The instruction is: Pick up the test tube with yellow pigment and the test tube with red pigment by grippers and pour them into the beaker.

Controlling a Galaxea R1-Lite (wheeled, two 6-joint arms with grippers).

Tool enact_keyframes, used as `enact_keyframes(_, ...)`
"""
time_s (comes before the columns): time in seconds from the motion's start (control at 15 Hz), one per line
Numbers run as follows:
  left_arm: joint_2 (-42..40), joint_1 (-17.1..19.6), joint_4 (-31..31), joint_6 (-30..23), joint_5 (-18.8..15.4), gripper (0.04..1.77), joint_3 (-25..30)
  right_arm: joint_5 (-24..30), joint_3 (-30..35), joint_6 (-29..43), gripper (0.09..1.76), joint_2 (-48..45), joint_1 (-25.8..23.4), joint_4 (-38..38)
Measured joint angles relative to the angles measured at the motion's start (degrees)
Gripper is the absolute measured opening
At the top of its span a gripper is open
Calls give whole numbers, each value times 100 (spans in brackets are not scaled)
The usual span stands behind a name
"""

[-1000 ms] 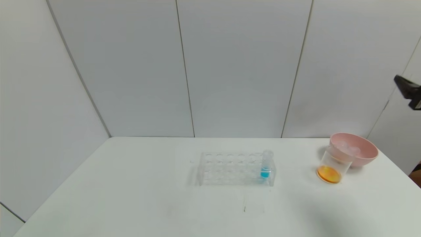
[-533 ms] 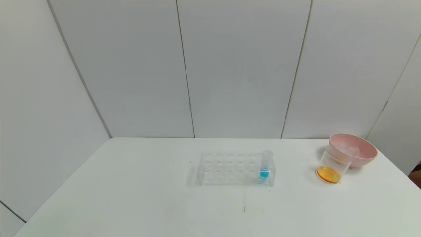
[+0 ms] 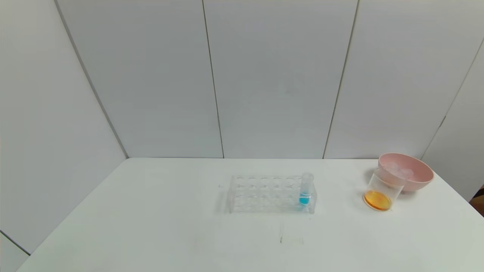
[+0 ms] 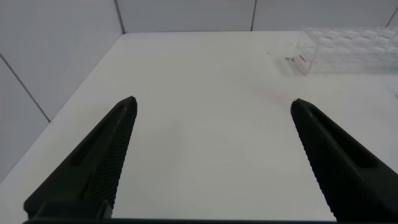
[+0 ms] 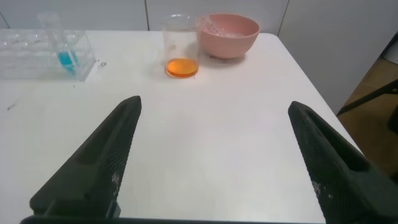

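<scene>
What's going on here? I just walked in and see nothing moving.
Nothing is being handled. The beaker stands beside the pink bowl with orange liquid at its bottom. The rack holds only a blue-liquid tube. The left gripper and right gripper hang open and empty above the table.

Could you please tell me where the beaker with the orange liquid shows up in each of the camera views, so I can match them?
Head view: the beaker stands at the right of the table, just in front of the pink bowl.
Left wrist view: not in it; only the tube rack shows.
Right wrist view: the beaker stands far off beyond the open right gripper, beside the pink bowl.
Shared landmark: the tube rack, in all three.
</scene>
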Motion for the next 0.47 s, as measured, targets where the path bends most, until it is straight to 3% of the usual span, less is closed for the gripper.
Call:
enact_keyframes(0.27, 0, 0, 2, 0, 0, 176, 0, 571, 384, -113, 169, -540, -13, -5)
enact_keyframes(0.47, 0, 0, 0, 0, 0, 176, 0, 658, 519, -140, 170, -647, -28, -73)
